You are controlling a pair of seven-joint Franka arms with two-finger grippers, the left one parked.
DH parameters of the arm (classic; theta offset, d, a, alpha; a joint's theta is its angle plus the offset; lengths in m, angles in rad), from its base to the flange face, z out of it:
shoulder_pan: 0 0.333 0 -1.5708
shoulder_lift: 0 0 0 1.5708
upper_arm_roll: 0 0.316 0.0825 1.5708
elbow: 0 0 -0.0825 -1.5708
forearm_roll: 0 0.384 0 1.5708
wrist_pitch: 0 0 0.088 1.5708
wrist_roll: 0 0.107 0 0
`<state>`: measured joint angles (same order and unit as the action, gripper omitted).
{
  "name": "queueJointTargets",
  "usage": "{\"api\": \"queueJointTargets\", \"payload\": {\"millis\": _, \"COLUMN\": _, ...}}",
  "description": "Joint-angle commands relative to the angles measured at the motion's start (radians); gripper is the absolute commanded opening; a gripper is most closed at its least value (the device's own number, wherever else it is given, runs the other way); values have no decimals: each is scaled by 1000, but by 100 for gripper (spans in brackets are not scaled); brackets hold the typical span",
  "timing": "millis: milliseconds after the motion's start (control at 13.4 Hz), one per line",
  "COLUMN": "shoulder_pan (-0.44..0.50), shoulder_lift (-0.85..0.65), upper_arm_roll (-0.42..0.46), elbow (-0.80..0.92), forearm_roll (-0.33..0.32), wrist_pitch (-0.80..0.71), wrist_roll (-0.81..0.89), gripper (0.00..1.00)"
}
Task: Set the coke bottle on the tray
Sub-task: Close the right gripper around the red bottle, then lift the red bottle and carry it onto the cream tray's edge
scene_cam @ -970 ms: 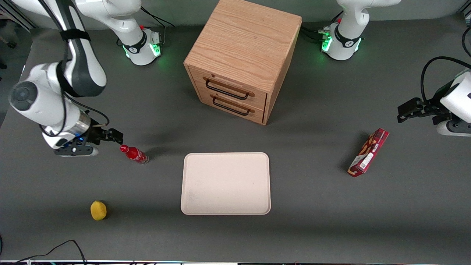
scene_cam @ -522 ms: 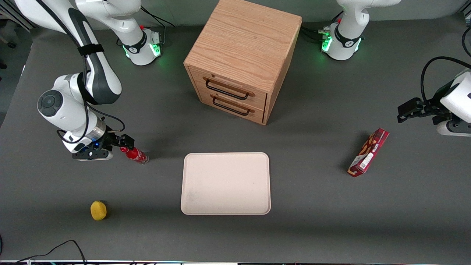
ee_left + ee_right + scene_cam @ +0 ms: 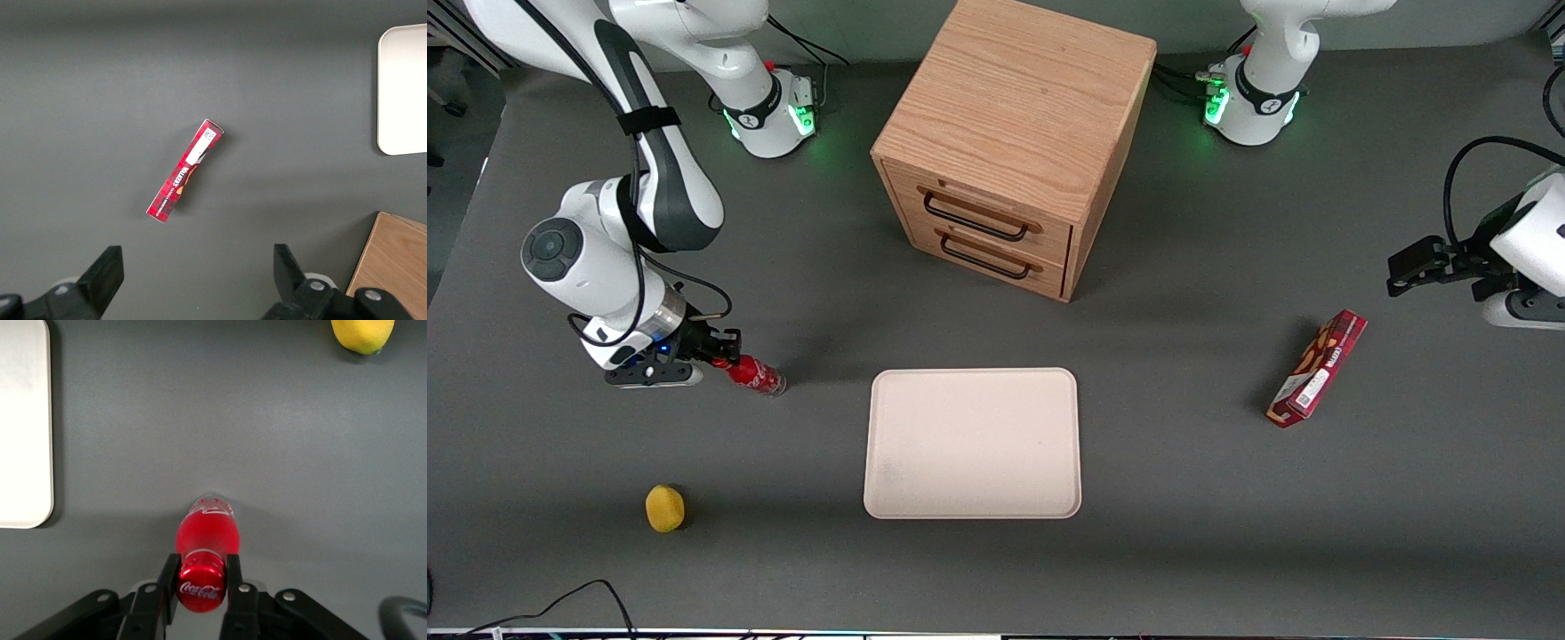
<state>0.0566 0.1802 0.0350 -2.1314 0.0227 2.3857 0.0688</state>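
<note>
Coke bottle [image 3: 754, 374] stands on the table [image 3: 1183, 533] at mid-left of the front frame, w/ the gripper [image 3: 725, 360] clamped on its red cap (fingers [image 3: 233, 570] pressed to both sides). Tray [image 3: 972, 443] sits at frame centre, apart from bottle; lemon [image 3: 664, 508] lower left.

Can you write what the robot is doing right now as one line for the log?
phase: grasping | claw: shut on coke bottle cap | bottle: standing on table | tray: bare, beside bottle
</note>
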Motion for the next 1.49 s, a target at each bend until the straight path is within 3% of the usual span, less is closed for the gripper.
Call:
{"api": "queueJointTargets", "payload": {"millis": 0, "shoulder_pan": -6, "shoulder_lift": -57, "upper_arm_roll": 8, "elbow": 17, "forearm_roll": 3, "wrist_pitch": -66, "wrist_roll": -15, "gripper": 0}}
{"api": "queueJointTargets", "payload": {"millis": 149, "shoulder_pan": -15, "shoulder_lift": -114, "upper_arm_roll": 8, "elbow": 146, "forearm_roll": 3, "wrist_pitch": -312, "wrist_roll": -15, "gripper": 0}}
{"api": "queueJointTargets", "payload": {"millis": 373, "shoulder_pan": -20, "shoulder_lift": -96, "upper_arm_roll": 8, "elbow": 524, "forearm_roll": 6, "wrist_pitch": -767, "wrist_roll": -1, "gripper": 0}}
{"api": "queueJointTargets", "payload": {"millis": 672, "shoulder_pan": 5, "shoulder_lift": 81, "upper_arm_roll": 8, "elbow": 966, "forearm_roll": 6, "wrist_pitch": -1092, "wrist_roll": 75, "gripper": 0}}
{"api": "queueJointTargets", "payload": {"millis": 970, "shoulder_pan": 165, "shoulder_lift": 379, "upper_arm_roll": -32, "elbow": 1247, "forearm_roll": 2, "wrist_pitch": -1036, "wrist_roll": 238, "gripper": 0}}
{"api": "queueJointTargets", "payload": {"millis": 1194, "shoulder_pan": 307, "shoulder_lift": 525, "upper_arm_roll": -113, "elbow": 1280, "forearm_roll": 5, "wrist_pitch": -802, "wrist_roll": 330, "gripper": 0}}
{"api": "queueJointTargets", "payload": {"millis": 1418, "shoulder_pan": 380, "shoulder_lift": 665, "upper_arm_roll": -142, "elbow": 1280, "forearm_roll": 3, "wrist_pitch": -553, "wrist_roll": 431, "gripper": 0}}
